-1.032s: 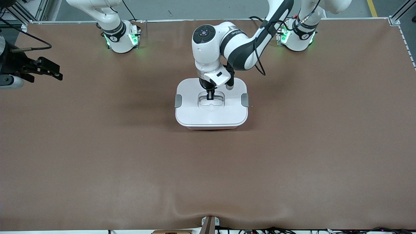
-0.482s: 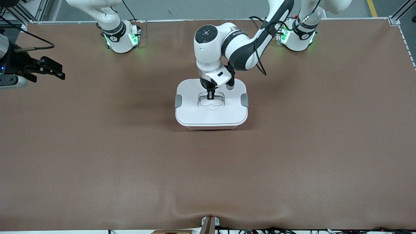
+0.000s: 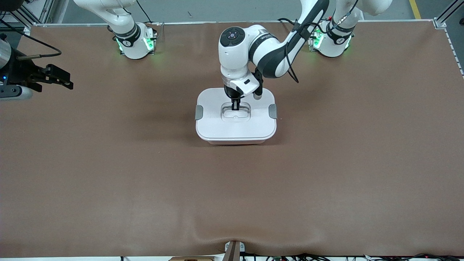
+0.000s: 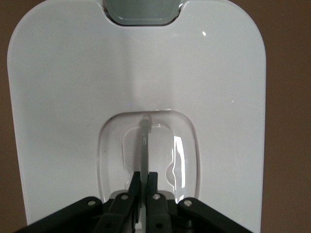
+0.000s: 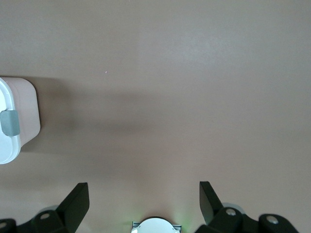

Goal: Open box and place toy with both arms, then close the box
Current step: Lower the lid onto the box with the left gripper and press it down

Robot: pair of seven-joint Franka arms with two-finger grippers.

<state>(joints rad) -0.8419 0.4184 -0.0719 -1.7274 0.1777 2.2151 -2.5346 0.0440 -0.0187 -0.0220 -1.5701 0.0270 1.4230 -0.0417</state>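
Observation:
The box stands mid-table with its white lid lying flat on it and grey clips at both ends. My left gripper reaches down into the lid's recessed centre and is shut on the thin upright handle; in the left wrist view the left gripper pinches that handle. My right gripper hangs open over bare mat at the right arm's end of the table, empty. One end of the box shows in the right wrist view. The toy is out of view.
Both arm bases glow green along the table's edge farthest from the front camera. The brown mat has a wrinkle at the edge nearest that camera.
The left arm's elbow has shifted slightly toward its own base while its gripper stays on the handle. The right gripper has drifted a little toward the box.

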